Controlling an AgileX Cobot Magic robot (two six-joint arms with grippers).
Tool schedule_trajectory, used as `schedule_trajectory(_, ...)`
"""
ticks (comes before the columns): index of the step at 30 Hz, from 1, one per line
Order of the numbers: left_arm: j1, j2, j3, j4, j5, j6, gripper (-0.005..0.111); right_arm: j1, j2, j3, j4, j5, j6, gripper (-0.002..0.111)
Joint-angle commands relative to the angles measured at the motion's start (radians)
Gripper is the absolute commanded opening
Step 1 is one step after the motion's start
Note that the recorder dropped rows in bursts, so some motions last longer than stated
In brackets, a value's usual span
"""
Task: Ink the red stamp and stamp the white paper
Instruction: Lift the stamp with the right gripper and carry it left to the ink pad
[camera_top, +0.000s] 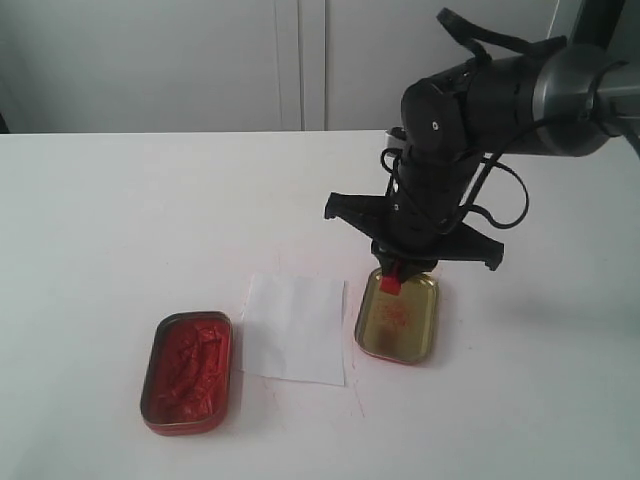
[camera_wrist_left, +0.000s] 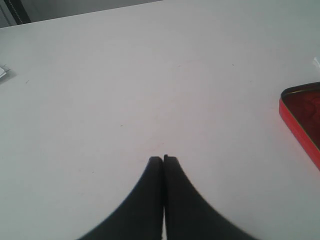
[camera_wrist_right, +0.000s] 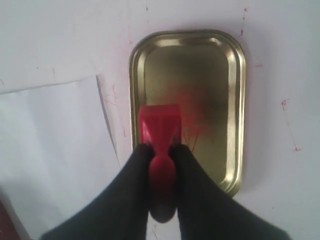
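Observation:
My right gripper (camera_wrist_right: 161, 149) (camera_top: 400, 266) is shut on the handle of the red stamp (camera_wrist_right: 160, 125) (camera_top: 391, 282), whose square base hangs over the gold tin lid (camera_wrist_right: 220, 75) (camera_top: 400, 325). Whether the base touches the lid cannot be told. The white paper (camera_top: 295, 328) (camera_wrist_right: 50, 145) lies flat on the table just left of the lid. Further left sits the tin of red ink paste (camera_top: 189, 370), its rim also showing in the left wrist view (camera_wrist_left: 302, 120). Over bare tabletop, away from all of these, my left gripper (camera_wrist_left: 163, 159) is shut on nothing.
Red ink smears dot the white tabletop (camera_top: 120, 220) around the lid and paper. The table's far edge meets a pale wall. A small grey object (camera_wrist_left: 2, 72) lies at the edge of the left wrist view.

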Motion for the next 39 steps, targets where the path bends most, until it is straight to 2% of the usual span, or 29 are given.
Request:
schedule_trajectory(1,0.001,-0.003,0.003,-0.001,0.001,0.003,0.0,0.0,-0.019,-0.008,-0.007,-0.006,-0.095,0.0)
schedule_trajectory(6,0.001,-0.003,0.003,-0.001,0.001,0.003,0.0,0.0,-0.021,-0.065,0.007,0.051,-0.233,0.0)
schedule_trajectory(11,0.001,-0.003,0.003,-0.001,0.001,0.003,0.0,0.056,-0.021,-0.121,0.002,0.075,-0.335,0.0)
schedule_trajectory(22,0.001,-0.003,0.003,-0.001,0.001,0.003,0.0,0.164,-0.021,-0.181,0.015,0.11,-0.429,0.0)
schedule_trajectory(28,0.001,-0.003,0.003,-0.001,0.001,0.003,0.0,0.195,0.005,-0.256,0.106,0.204,-0.552,0.0)
schedule_trajectory(39,0.001,-0.003,0.003,-0.001,0.001,0.003,0.0,0.28,0.099,-0.402,0.113,0.295,-0.598,0.0)
